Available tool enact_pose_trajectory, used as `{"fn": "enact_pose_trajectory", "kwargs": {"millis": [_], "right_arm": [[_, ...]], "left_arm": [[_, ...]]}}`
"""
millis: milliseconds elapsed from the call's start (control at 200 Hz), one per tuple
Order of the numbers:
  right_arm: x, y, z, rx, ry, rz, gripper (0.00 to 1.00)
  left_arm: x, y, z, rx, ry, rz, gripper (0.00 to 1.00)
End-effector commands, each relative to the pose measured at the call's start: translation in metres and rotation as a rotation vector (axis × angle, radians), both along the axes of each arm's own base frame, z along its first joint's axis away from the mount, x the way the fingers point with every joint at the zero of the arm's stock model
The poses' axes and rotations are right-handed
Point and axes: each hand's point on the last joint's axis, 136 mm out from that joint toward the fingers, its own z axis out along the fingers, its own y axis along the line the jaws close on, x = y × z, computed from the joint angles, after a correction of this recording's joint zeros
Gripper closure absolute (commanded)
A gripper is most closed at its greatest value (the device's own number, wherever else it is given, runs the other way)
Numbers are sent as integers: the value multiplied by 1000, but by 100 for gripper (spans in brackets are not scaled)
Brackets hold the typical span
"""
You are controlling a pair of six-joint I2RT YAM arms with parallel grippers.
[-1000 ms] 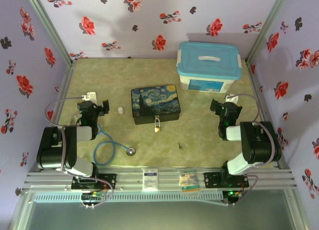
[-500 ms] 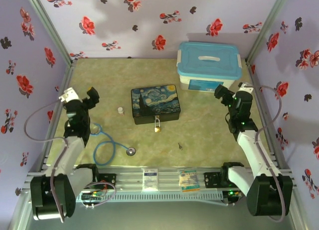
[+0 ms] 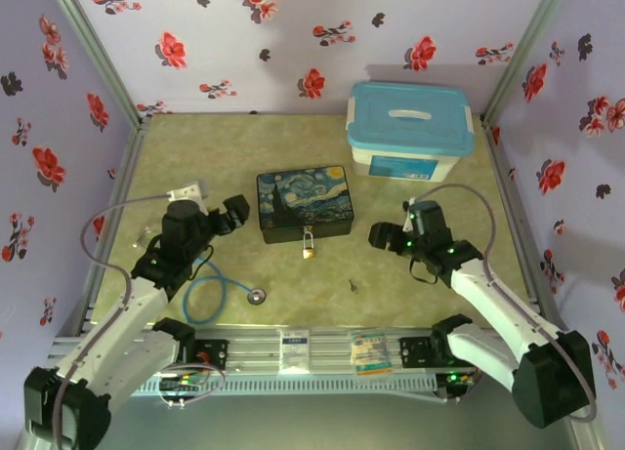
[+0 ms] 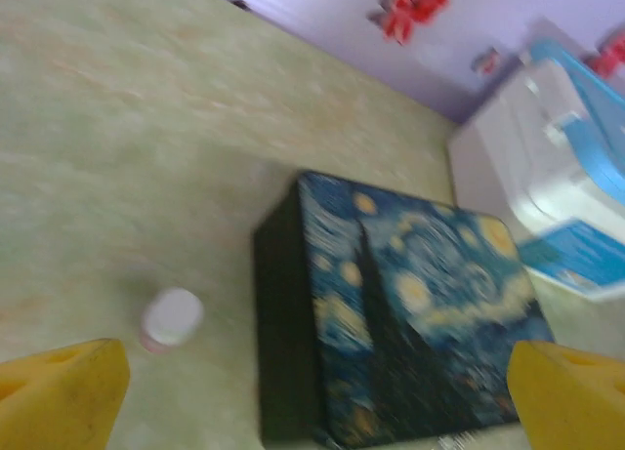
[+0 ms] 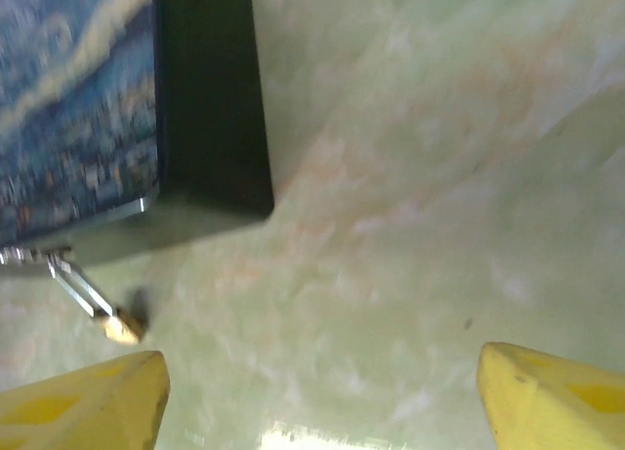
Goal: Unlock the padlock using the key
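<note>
From above, the padlock (image 3: 309, 243) hangs at the near edge of the dark blue tin (image 3: 305, 203), seemingly hooked to its clasp. The key (image 3: 353, 286) lies flat on the surface (image 3: 410, 294), nearer me and to the right, well apart from both of my hands. My left fingers (image 3: 232, 216) hover beside the tin's left end and my right fingers (image 3: 383, 237) off its right side. The silver disc (image 3: 256, 296) and its blue tube (image 3: 200, 294) curl under my left arm, and I judge the tube could snag if I sweep that arm low. This overhead view is what tells me how key and padlock lie relative to each other. My left wrist camera is blurred, yet its yellow pads (image 4: 61, 391) stand at the frame's opposite edges, wide open with nothing held. It also shows a small white cylinder (image 4: 172, 317) just beside the tin's end, which I could knock over by closing in carelessly. My right wrist camera shows its pads (image 5: 557, 391) less widely spread and empty. Its close look at the thin shackle slanting down to the brass body is sharper than the overhead's. The key worries me most: it is thin and flat, so I may push it along rather than lift it, and a loose padlock may swing away from it.
</note>
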Motion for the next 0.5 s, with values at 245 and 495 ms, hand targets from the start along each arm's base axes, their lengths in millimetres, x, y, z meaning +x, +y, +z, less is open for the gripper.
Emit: {"fn": "enact_pose_trajectory", "kwargs": {"millis": [245, 495], "right_arm": [[-66, 37, -59, -77, 149, 148, 40], [-71, 56, -70, -152, 146, 224, 48]], "left_arm": [[-34, -69, -15, -93, 111, -105, 0], [-54, -118, -23, -83, 151, -231, 0]]}}
